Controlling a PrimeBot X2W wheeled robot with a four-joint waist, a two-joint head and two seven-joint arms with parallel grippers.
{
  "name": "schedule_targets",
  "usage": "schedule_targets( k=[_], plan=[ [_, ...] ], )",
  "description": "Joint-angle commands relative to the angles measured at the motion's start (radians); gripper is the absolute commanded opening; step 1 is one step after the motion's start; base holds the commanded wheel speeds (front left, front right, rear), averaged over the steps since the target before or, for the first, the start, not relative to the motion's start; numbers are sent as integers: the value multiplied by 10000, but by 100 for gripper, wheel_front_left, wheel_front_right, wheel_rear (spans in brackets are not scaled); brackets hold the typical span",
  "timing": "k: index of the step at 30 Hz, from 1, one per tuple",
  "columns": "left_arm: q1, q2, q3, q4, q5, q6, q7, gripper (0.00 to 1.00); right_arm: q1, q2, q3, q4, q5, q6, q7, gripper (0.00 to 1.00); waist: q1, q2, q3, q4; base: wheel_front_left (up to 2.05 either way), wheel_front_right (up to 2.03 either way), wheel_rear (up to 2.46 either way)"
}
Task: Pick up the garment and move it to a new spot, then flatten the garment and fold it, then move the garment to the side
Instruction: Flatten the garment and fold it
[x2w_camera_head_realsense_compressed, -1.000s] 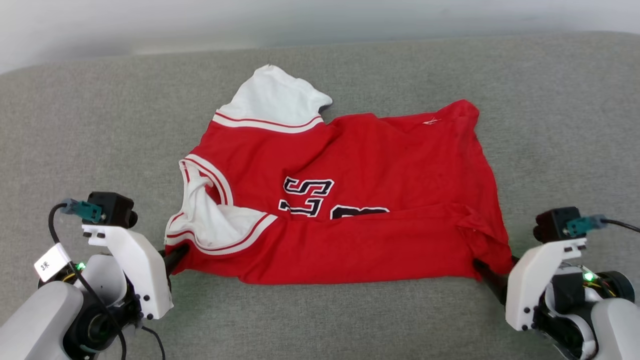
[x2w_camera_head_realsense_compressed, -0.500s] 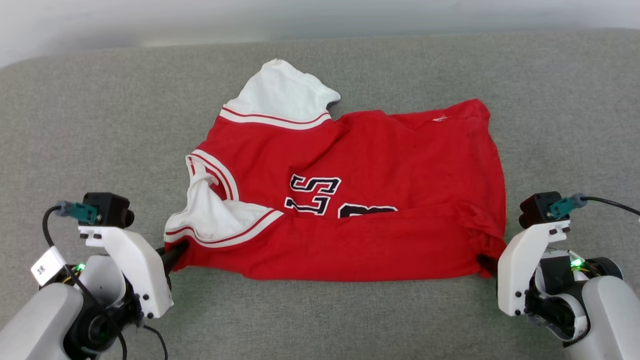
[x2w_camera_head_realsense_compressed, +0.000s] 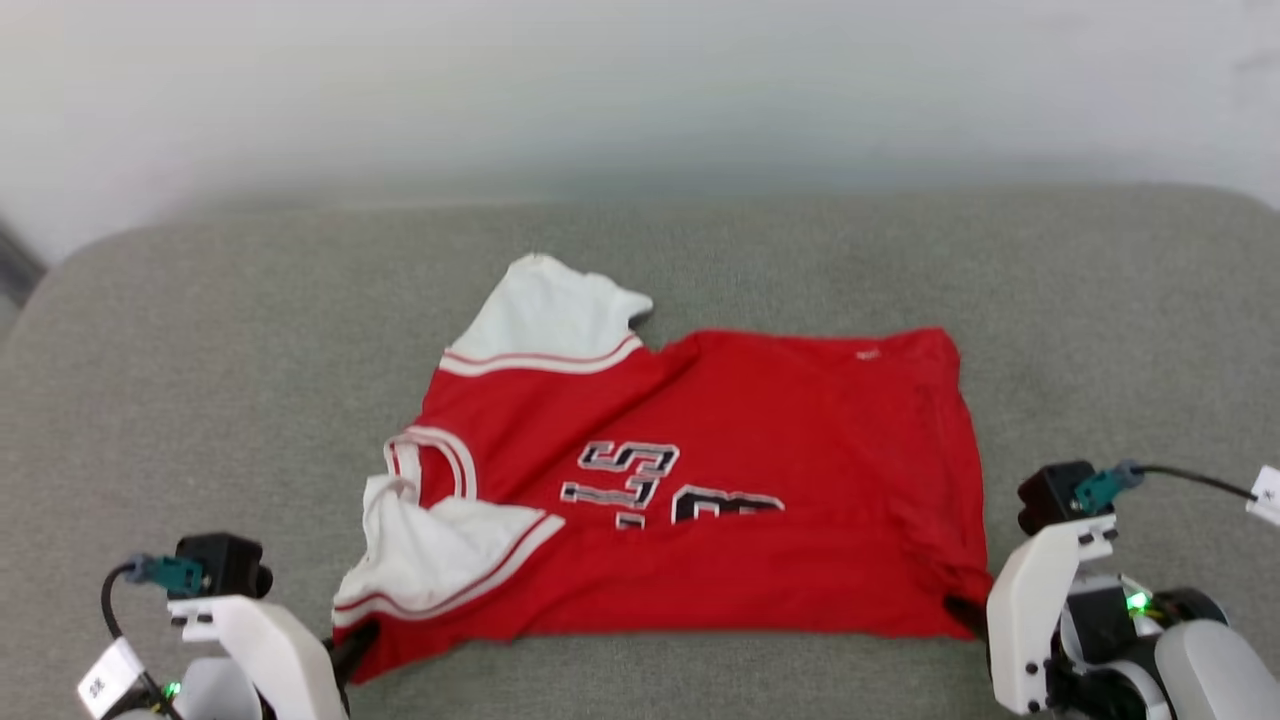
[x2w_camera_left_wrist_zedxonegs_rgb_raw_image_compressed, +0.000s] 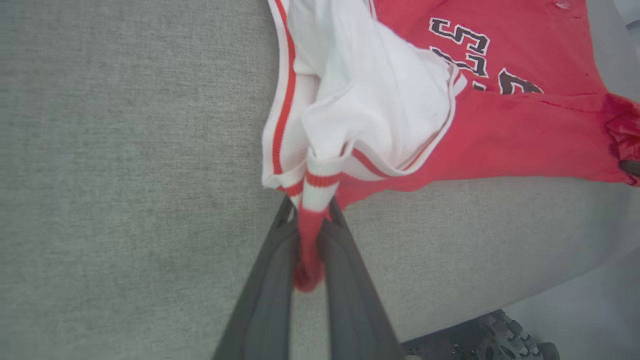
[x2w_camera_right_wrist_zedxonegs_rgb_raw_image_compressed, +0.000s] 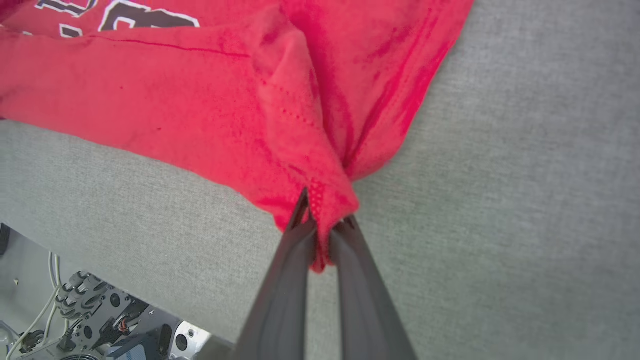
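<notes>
- left fingers (x2w_camera_left_wrist_zedxonegs_rgb_raw_image_compressed: 282, 240): two long dark ones, clenched on the near-left corner of the red jersey-style T-shirt (x2w_camera_head_realsense_compressed: 780, 420) with white short sleeves. A tongue of red cloth and red-and-white striped trim is pinched between them.
- right fingers (x2w_camera_right_wrist_zedxonegs_rgb_raw_image_compressed: 297, 250): clenched on the near-right corner of the T-shirt. The red cloth bunches into creases that fan out from the tips, and a small tab pokes back between the fingers.
- T-shirt: spread across the middle of the grey woven-fabric surface (x2w_camera_head_realsense_compressed: 200, 420), neck to the left, hem to the right, its near edge running between the two grips.
- A near strip is folded over onto the front and covers the lower part of the black white-outlined letters (x2w_camera_head_realsense_compressed: 630, 470) and number (x2w_camera_head_realsense_compressed: 725, 508).
- near white sleeve (x2w_camera_head_realsense_compressed: 440, 555): crumpled on top of the red at near-left, just beyond the left fingers.
- far white sleeve (x2w_camera_head_realsense_compressed: 545, 320): sticks out at far-left, lying on the surface.
- Far edge and right hem rest on the surface. Cannot tell whether the near edge is lifted off it.
- pale wall (x2w_camera_head_realsense_compressed: 640, 100): beyond the far edge of the surface.
- dark machinery with cables (x2w_camera_right_wrist_zedxonegs_rgb_raw_image_compressed: 75, 310): below the near edge of the surface, in the right wrist view.
</notes>
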Motion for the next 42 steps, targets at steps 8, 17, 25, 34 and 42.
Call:
schedule_targets(
  k=[8,17,25,34,42],
  plan=[
    [1117,160,31,-396,-239,475,-86,0,1076,-121,-181,-422,182,-4,160,0,0,0,-609,186,0,0,0],
    [813,-628,-69,574,-271,-61,-685,100,1761,191,-477,-616,84,-4,-1558,100,0,0,-616,89,0,0,0],
    [161,-814,422,976,677,-118,-2593,100,1509,633,-794,-1047,-896,-4,-4906,100,0,0,-814,-259,0,0,0],
    [-1381,-1148,673,994,2327,249,-4777,100,1011,1389,-1381,-1692,-2315,-4,-6988,100,0,0,-455,-472,0,0,0],
    [-3514,-1287,579,1375,3076,39,-5015,100,322,1899,-1750,-2881,-2983,-4,-7262,100,0,0,1182,-830,0,0,0]
  ],
)
